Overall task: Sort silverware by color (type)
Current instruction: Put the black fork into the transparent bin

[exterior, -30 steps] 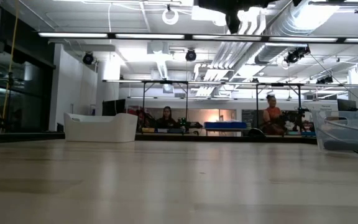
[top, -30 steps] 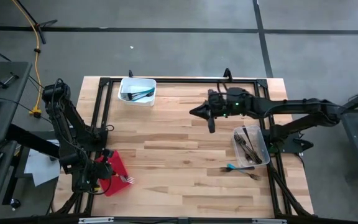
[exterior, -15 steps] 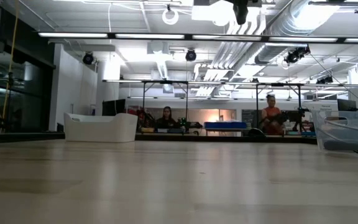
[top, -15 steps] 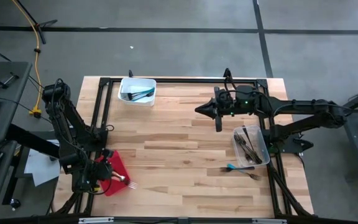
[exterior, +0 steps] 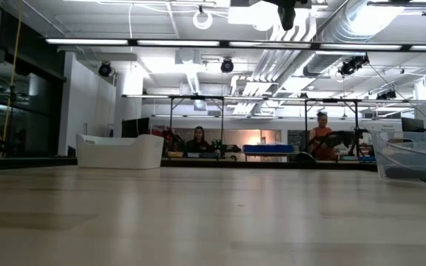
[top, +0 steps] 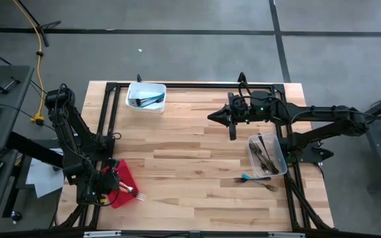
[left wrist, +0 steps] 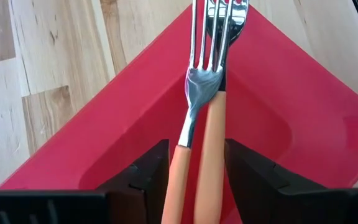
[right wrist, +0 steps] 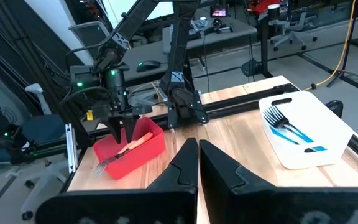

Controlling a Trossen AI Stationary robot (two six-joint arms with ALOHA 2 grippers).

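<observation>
My left gripper [top: 111, 184] is open over the red tray [top: 126, 173] at the near left. Two orange-handled forks [left wrist: 197, 143] lie in the tray, their handles between its fingers and their tines [top: 138, 195] past the tray's rim. My right gripper [top: 211, 117] hangs shut and holds nothing, above the table's far middle. A teal fork [top: 247, 177] and a dark fork [top: 268, 187] lie on the table at the near right. My left gripper's fingers [left wrist: 148, 180] point down and stand on either side of the two orange handles [left wrist: 180, 177], across them. The forks lie in the tray. Whether a finger still touches a handle I cannot tell.
A white tub [top: 145, 96] at the far left holds teal and dark forks. A clear tub [top: 267, 155] at the right holds dark forks. A black frame [top: 190, 84] runs round the table. People sit in the room beyond [exterior: 198, 139].
My left gripper has opened over the red tray and let go of the orange fork. The fork's tines have swung toward the near edge, and it now lies in the tray. My right gripper has gone a little toward the table's right edge, still shut.
</observation>
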